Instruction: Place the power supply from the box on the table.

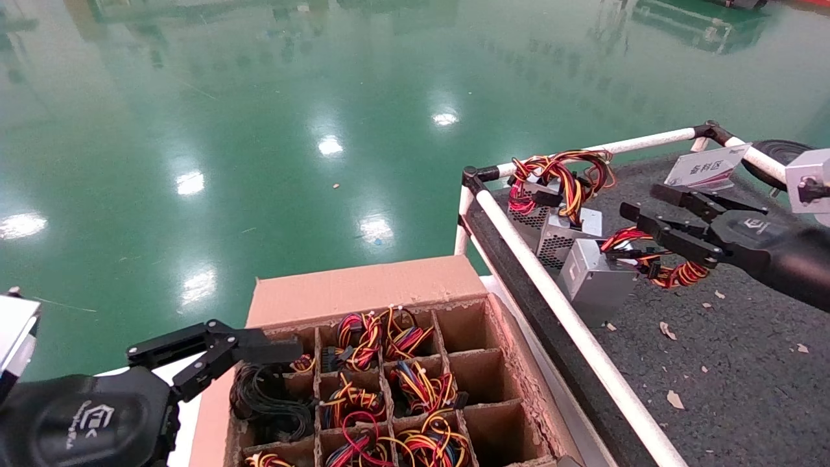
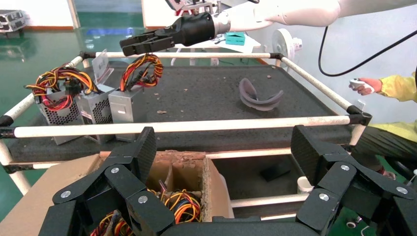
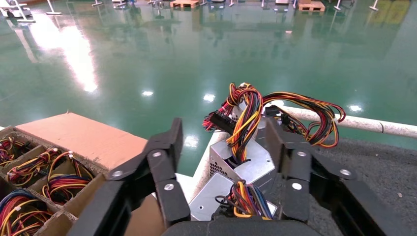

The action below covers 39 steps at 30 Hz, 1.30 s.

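Three power supplies stand in a row on the table (image 1: pixel 746 363), tight against its near white pipe rail (image 1: pixel 570 318). Two of them (image 1: pixel 551 227) show honeycomb vent grilles. At the end of the row nearest me is the smooth-sided grey power supply (image 1: pixel 600 280), with its looped bundle of red, yellow, orange and black wires (image 1: pixel 655 259) rising from its top.

My right gripper (image 1: pixel 639 220) hangs over that wire bundle, just above the unit. I see its fingers spread wide with nothing clamped between them; in the right wrist view the two black fingers (image 3: pixel 164 167) stand on either side of the units, with open space around the cables. Whether a fingertip brushes the wires I cannot tell.

My left gripper (image 1: pixel 214 350) sits low over the far left corner of the box (image 1: pixel 363 292), its fingers also spread wide and empty. That brown carton has its flat flap folded outward on the far side, and its cardboard grid holds more coloured wire bundles (image 1: pixel 382 337) in several cells, while the cells along the side nearest the table are bare.

Farther back on the dark speckled matting lies a white label card (image 1: pixel 707 167), and small scraps of cardboard (image 1: pixel 668 331) dot the surface. From the left wrist view I also see a curved grey strap-like object (image 2: pixel 258 96) lying well apart from the units.
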Tool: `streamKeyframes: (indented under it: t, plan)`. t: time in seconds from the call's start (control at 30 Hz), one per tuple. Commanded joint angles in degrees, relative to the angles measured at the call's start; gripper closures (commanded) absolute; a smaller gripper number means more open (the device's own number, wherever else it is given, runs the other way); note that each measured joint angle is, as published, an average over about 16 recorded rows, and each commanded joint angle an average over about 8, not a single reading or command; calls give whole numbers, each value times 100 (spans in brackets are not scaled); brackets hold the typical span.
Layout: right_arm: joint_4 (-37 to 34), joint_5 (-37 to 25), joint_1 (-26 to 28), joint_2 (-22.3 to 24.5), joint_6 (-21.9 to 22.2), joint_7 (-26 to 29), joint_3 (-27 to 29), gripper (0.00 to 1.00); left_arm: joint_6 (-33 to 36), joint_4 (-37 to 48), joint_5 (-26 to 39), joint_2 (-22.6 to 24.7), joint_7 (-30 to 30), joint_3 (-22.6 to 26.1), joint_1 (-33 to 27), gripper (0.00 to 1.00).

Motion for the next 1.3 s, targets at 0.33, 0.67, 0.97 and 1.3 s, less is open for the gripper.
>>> streamKeyframes:
  t: [0.33,0.67,0.97,1.3]
  plan:
    - [315,101,-140,45,-43,119,3,0,0,1,0,0,0,0,0,0]
    - [1334,394,-587,184,-166,501,-5,0,1,1,0,0,1,1,-1,0]
    - [2274,665,-999,312,-281,853,-13,0,0,1,-1,0,1,1,-1,0]
    - [3320,967,-1457,455,-408,1245,-22,0,0,1,-1,0,1,2,-1,0]
